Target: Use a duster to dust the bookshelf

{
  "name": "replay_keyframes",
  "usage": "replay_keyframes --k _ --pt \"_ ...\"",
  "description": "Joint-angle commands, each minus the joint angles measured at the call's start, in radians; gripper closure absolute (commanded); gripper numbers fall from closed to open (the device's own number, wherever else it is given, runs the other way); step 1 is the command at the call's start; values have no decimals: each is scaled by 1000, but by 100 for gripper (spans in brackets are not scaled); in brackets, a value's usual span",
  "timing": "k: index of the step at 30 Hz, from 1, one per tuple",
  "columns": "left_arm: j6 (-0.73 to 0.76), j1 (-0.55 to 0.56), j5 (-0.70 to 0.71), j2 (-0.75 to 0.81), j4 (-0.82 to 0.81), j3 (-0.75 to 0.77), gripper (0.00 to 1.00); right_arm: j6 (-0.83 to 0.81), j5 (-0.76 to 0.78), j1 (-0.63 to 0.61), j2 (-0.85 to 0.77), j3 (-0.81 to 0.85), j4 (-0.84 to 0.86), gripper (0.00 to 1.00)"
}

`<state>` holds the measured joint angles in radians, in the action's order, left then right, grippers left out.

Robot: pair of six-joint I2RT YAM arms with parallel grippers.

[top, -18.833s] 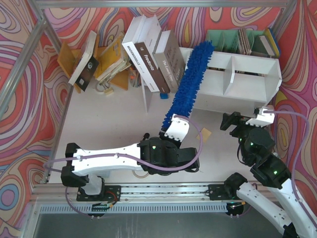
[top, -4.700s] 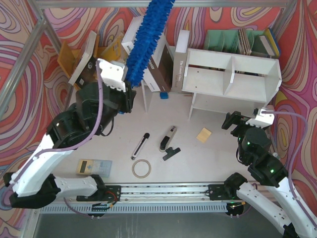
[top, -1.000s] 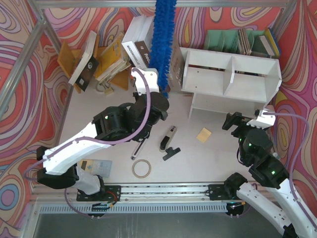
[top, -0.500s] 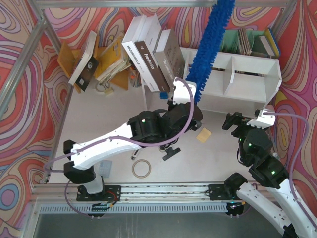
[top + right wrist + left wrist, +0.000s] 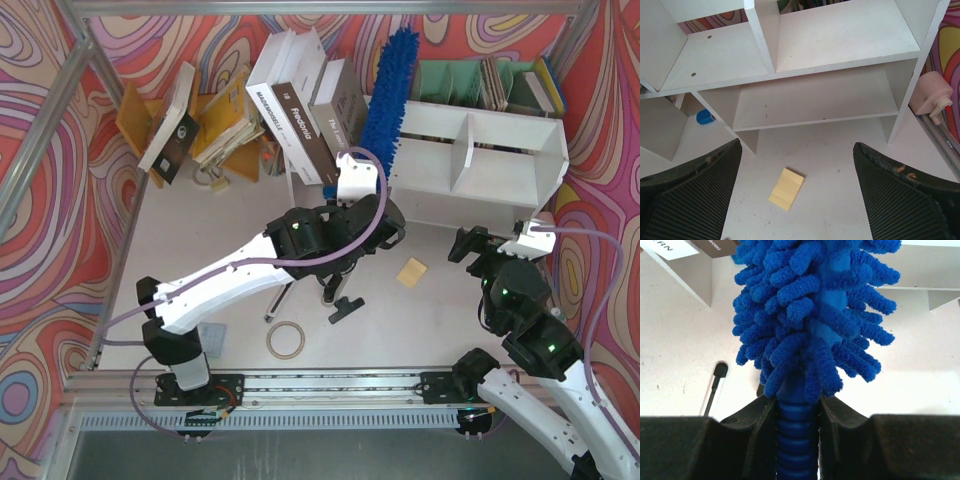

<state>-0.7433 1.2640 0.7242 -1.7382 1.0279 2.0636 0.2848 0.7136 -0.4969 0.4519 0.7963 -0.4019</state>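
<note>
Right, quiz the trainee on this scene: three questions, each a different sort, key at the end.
1. True or false: the right gripper holds the duster.
2. What lies on the table in front of the bookshelf? A) a yellow pad B) a red cup C) scissors
3. Fill in: the left gripper is ____ on the duster.
Key: 1 false; 2 A; 3 shut.
</note>
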Motion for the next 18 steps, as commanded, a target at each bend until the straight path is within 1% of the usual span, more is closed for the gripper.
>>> replay_keyframes --k 1,6,9,14,18 --pt "-46 -31 0 -31 77 52 100 -2 4 3 -10 -3 22 18" --pt "-48 -49 -44 -67 87 63 100 -1 6 3 -16 -4 20 18" --pt "-34 -48 -90 -102 87 97 100 0 6 2 -15 -3 21 18" --pt "-2 -44 -169 -176 94 195 100 -1 5 2 -15 -2 20 18" --pt "28 -13 -180 -225 97 284 100 -1 7 3 -15 -3 20 18"
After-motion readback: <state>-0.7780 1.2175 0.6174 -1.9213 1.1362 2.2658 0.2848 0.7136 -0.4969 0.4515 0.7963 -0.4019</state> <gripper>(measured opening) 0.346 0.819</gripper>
